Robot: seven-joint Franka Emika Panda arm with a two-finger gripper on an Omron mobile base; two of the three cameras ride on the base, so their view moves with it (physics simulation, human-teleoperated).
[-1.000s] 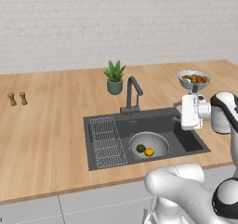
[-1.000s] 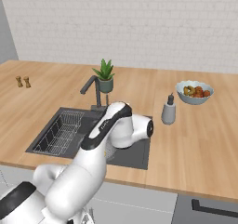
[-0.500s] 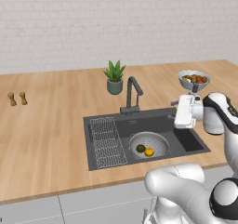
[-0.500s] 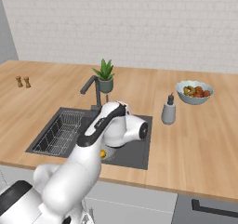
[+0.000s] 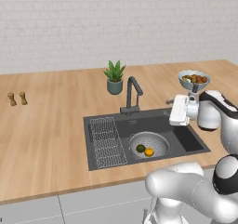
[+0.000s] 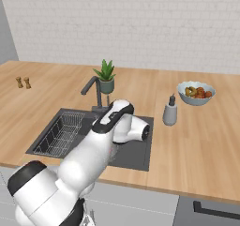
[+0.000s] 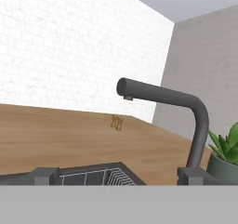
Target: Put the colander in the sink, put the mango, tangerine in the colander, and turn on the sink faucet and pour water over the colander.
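Right now you have the colander (image 5: 148, 144) sitting in the sink (image 5: 190, 139), toward its front edge beside the wire rack (image 5: 107, 141), with the mango (image 5: 140, 148) and tangerine (image 5: 148, 151) touching each other inside it. Your gripper (image 5: 173, 110) hangs above the sink's right side, level with the sink faucet (image 5: 131, 95) and apart from it — its fingertips (image 7: 44, 174) stand wide apart, holding nothing. At the counter's back edge you can see a potted plant (image 5: 114, 76), at the right a fruit bowl (image 5: 193, 79) — no stream leaves the spout.
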